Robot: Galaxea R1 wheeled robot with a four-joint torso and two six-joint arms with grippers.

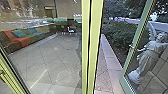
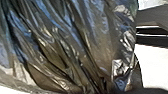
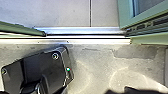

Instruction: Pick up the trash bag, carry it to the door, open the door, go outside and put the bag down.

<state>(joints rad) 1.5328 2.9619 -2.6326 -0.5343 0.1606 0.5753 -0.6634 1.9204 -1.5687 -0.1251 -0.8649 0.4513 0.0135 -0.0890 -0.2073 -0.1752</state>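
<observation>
The trash bag (image 2: 60, 47), dark, shiny and partly see-through, is close up in the left wrist view, its folds running together towards one place. In the head view a green-framed glass door (image 1: 141, 22) stands open on the right, with a gap between it and the yellow-green post (image 1: 93, 47). The right wrist view looks down on the metal threshold (image 3: 82, 30), with a green door frame (image 3: 125, 15) at one end and another green edge (image 3: 22, 30) at the other.
Through the door's glass a pale statue (image 1: 146, 58) shows. Hedges (image 1: 118, 36) and a paved strip with a pale stone border (image 1: 112, 63) lie beyond the gap. Left of the post, a glass pane shows paving (image 1: 55, 55) and a bench with coloured cushions (image 1: 21, 41).
</observation>
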